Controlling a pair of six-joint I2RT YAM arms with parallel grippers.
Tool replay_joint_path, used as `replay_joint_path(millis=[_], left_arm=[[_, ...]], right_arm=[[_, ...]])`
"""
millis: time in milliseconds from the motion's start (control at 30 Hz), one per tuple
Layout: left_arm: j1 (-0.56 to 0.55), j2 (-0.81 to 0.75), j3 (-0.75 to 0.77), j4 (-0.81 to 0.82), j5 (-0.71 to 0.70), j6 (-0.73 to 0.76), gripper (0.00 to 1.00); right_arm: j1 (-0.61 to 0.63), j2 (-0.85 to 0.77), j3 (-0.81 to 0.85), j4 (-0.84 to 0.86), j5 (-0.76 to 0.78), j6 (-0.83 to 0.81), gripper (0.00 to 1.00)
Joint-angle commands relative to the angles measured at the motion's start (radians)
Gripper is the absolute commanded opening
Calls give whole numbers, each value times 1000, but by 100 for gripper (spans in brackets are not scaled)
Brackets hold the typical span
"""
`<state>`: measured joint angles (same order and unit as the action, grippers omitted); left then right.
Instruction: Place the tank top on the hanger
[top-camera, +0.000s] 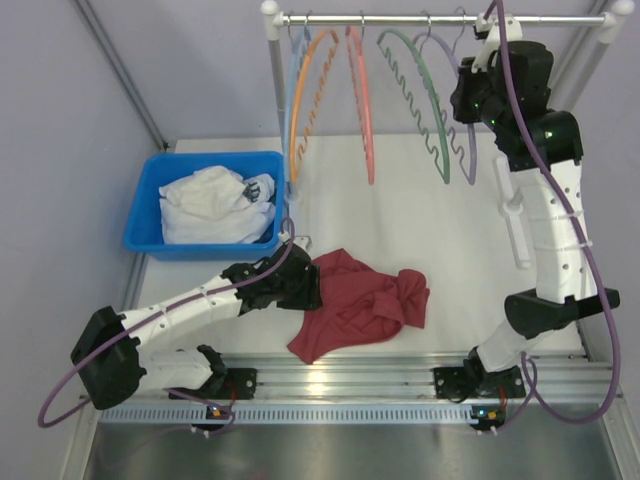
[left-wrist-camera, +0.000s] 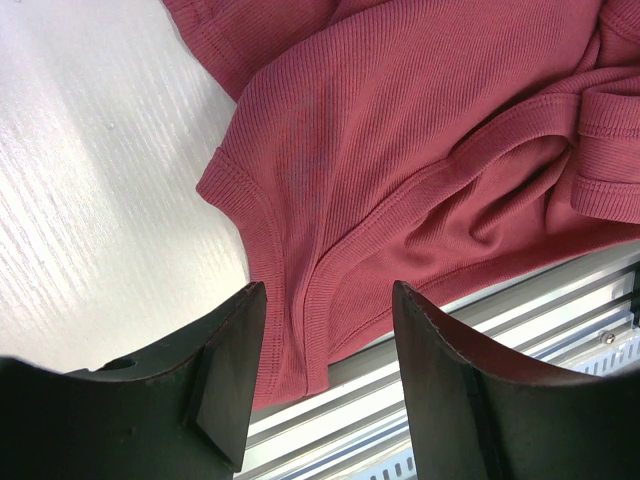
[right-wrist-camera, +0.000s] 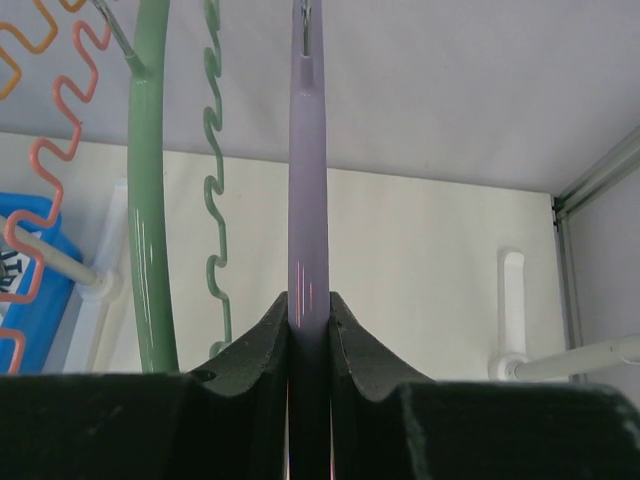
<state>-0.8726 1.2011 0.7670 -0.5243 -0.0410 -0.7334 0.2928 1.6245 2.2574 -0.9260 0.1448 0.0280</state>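
Note:
The maroon tank top (top-camera: 360, 305) lies crumpled on the white table near the front edge. My left gripper (top-camera: 310, 285) is at its left edge. In the left wrist view the left gripper (left-wrist-camera: 328, 295) is open, with the jaws standing over the tank top's (left-wrist-camera: 420, 130) hemmed edge and not touching it. The lavender hanger (top-camera: 468, 160) hangs on the rack at the back right. My right gripper (top-camera: 472, 98) is raised at it. In the right wrist view the right gripper (right-wrist-camera: 309, 305) is shut on the hanger's (right-wrist-camera: 308, 150) lavender arm.
A blue bin (top-camera: 150, 215) holding a white cloth (top-camera: 210, 205) stands at the left. Orange (top-camera: 305, 100), salmon (top-camera: 362, 100) and green (top-camera: 420, 90) hangers hang on the rack bar (top-camera: 400, 19). The green hanger (right-wrist-camera: 148, 200) is just left of the lavender one. An aluminium rail (top-camera: 350, 375) runs along the front.

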Motion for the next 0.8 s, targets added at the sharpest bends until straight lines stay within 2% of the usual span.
replay_joint_path(millis=[0, 767], left_arm=[[4, -1, 35, 23, 10, 8, 58], [3, -11, 21, 24, 12, 8, 59]], right_arm=[[9, -69, -1, 121, 42, -5, 0], [9, -169, -108, 194, 56, -5, 0]])
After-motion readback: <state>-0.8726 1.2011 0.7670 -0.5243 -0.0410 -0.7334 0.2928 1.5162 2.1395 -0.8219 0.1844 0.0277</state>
